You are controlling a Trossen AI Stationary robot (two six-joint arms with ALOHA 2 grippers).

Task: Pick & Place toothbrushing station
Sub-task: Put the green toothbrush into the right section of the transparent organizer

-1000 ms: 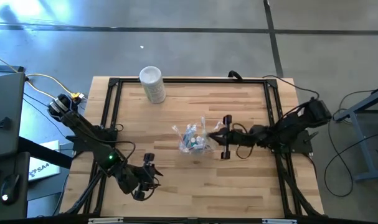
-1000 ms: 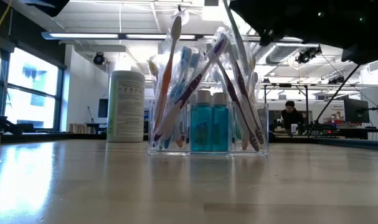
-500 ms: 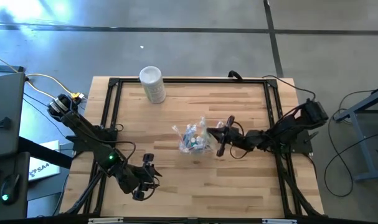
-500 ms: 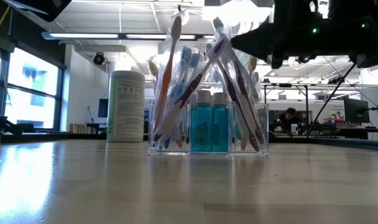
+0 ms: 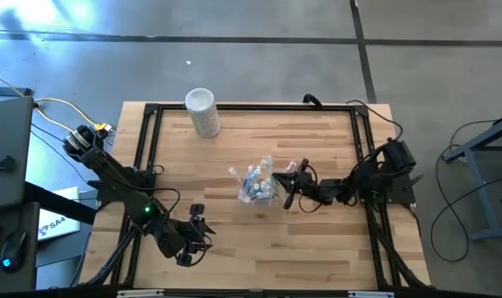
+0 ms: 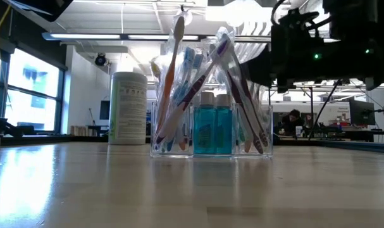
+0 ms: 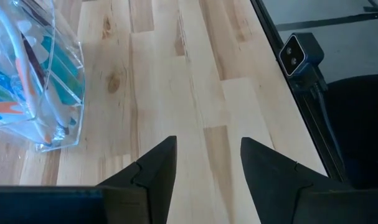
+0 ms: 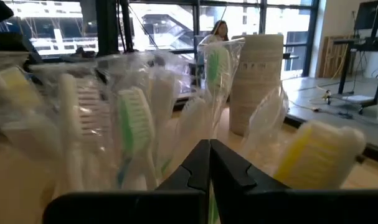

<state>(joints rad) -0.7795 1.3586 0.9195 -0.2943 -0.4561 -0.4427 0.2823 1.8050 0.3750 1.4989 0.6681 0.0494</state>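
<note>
Since a second ago your right gripper [image 5: 284,182] has pulled in toward the clear plastic cup [image 5: 259,184] and tilted; its fingers [image 8: 208,163] are pressed shut on nothing, tips just beside the wrapped toothbrushes [image 6: 185,82] standing in the cup; teal bottles [image 6: 212,130] sit upright among them; beyond those fingertips stands the white cylinder [image 5: 203,112]; your left gripper [image 7: 207,163] waits well apart from the cup, fingers [image 7: 157,163] parted over bare table [image 5: 234,240].
</note>
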